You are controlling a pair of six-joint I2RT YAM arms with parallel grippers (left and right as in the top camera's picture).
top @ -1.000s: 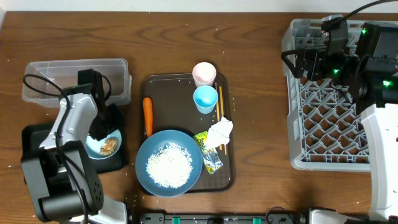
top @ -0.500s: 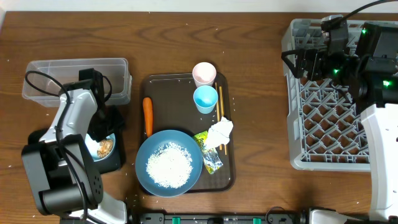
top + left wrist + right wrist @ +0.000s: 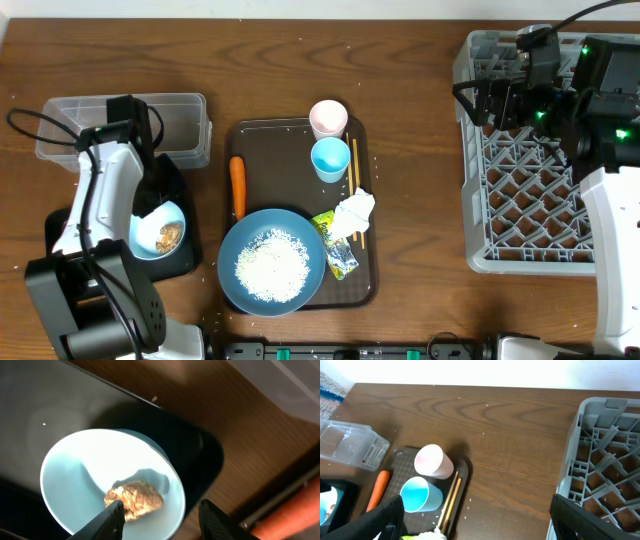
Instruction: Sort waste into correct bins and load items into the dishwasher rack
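Observation:
The small pale-blue bowl (image 3: 150, 232) (image 3: 100, 470) sits on the black tray bin (image 3: 190, 255) with a brown food lump (image 3: 135, 500) inside. My left gripper (image 3: 160, 510) hangs over its rim, open. One fingertip is over the lump and the other is outside the rim, with no contact showing. On the dark-brown serving tray (image 3: 280, 150) are the large blue plate (image 3: 232, 240) of rice (image 3: 270, 268), carrot (image 3: 238, 187), pink cup (image 3: 328, 117), light-blue cup (image 3: 330, 158), chopsticks (image 3: 354, 190), napkin (image 3: 354, 212) and wrapper (image 3: 336, 247). My right gripper (image 3: 487, 520) is open and empty by the dishwasher rack (image 3: 530, 200).
The clear tub bin (image 3: 185, 125) stands just behind the black tray, close to my left arm. Rice grains lie scattered on the wood right of the serving tray. Bare brown table separates the serving tray from the rack.
My left arm has swung back and to the left, uncovering more of the small bowl, which sits slightly further left. The right arm has not moved.

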